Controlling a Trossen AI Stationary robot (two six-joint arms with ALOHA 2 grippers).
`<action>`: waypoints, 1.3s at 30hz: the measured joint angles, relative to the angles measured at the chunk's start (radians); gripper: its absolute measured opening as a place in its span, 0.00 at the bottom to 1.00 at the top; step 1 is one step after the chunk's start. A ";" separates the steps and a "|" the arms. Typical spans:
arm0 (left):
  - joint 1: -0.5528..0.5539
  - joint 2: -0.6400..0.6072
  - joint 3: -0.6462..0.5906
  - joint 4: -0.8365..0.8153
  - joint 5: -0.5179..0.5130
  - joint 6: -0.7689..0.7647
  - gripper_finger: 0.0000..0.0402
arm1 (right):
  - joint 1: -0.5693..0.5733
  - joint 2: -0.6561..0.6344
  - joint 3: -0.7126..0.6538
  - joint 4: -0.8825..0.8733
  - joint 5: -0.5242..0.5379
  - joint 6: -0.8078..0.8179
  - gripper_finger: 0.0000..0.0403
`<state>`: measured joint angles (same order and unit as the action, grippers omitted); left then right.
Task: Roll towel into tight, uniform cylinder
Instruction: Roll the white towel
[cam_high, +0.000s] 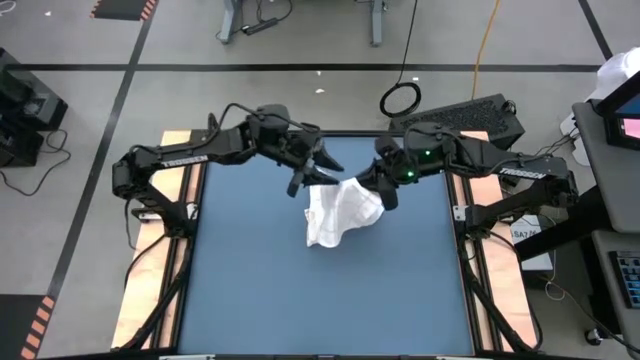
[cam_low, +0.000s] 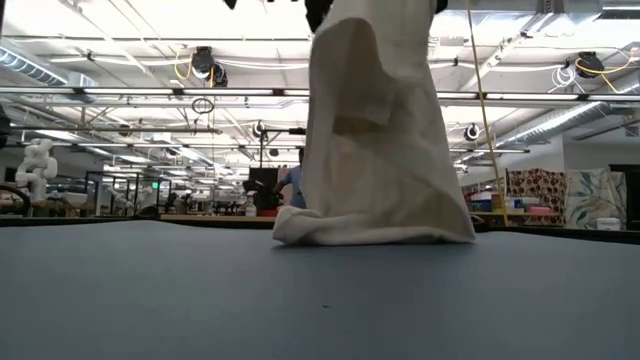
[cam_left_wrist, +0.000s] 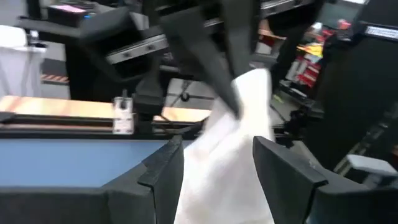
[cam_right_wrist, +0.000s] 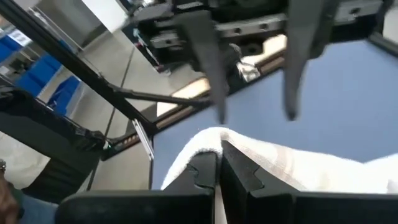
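Left end effector: hangs over the far middle of the table, just left of the towel's raised top; its fingers stand part-way apart with white cloth running between them in the left wrist view; whether they press on it I cannot tell.
Towel: white, bunched and lifted at its far edge, draping down to the table, where its lower end lies crumpled; in the low view it hangs as a tall curtain with only a folded hem on the surface.
Towel's long axis: at present close to vertical, from the pinched top down to the hem; on the table it trails toward the near side and a little leftward.
Right end effector: just right of the towel's top, fingers closed flat together on a fold of the cloth, holding it up.
Nearer arm: both meet at the same raised edge, well apart from the hem; the right one carries the cloth.
Key relation: the towel lies below and nearward of both end effectors, so my judgement is that it must be laid flat before any rolling can begin.
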<state>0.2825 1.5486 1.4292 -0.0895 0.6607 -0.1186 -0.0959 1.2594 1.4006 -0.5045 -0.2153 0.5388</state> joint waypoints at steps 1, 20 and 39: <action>-0.006 0.007 0.000 0.003 0.013 0.001 0.49 | 0.000 0.000 0.000 -0.009 0.000 0.001 0.00; -0.024 0.077 0.000 0.027 0.025 0.160 0.04 | -0.006 -0.031 0.000 -0.154 0.038 0.079 0.02; 0.237 -0.068 -0.001 0.095 0.414 -0.098 0.03 | 0.090 -0.011 -0.001 -0.154 0.193 0.086 0.28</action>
<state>0.5194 1.4808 1.4284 0.0058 1.0750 -0.2165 -0.0061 1.2485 1.3998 -0.6584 -0.0219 0.6244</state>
